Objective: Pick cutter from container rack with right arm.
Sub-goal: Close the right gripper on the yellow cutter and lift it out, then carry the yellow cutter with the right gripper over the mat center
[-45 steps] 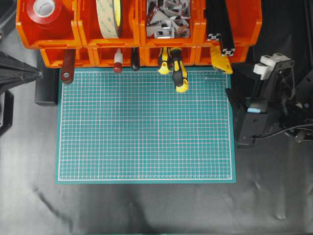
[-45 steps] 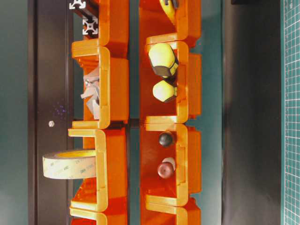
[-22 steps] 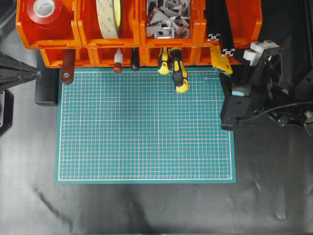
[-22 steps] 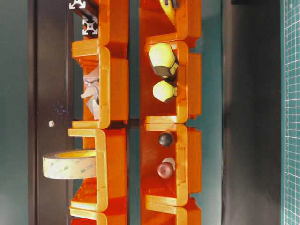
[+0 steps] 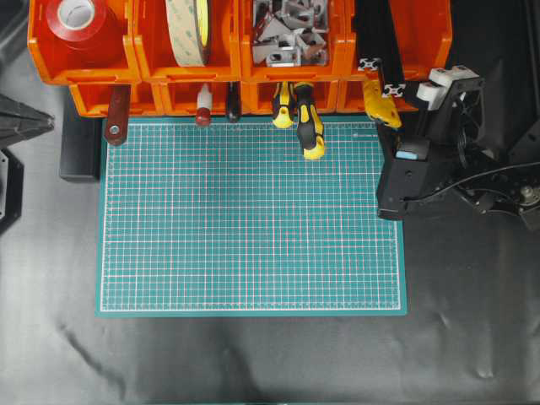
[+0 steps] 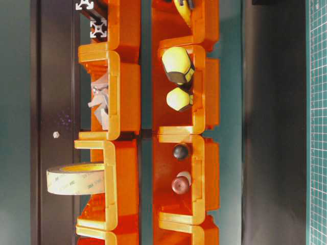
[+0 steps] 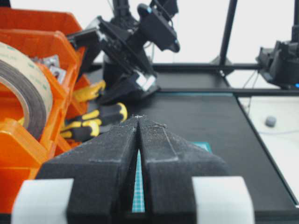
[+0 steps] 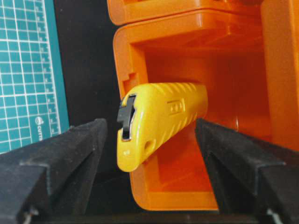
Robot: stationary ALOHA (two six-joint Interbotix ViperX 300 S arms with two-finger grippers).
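At rack's right end | right gripper (image 8: 149, 140) swung in from mat side, fingers (image 8: 60, 154) spread astride cutter (image 8: 159, 119), untouched | left gripper (image 7: 138, 140) closed, idle | ready to close

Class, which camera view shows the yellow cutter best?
The right wrist view: the cutter lies mid-frame, sticking out of its orange bin. Overhead it is small; table-level shows only a sliver at the top edge; the left wrist view shows part.
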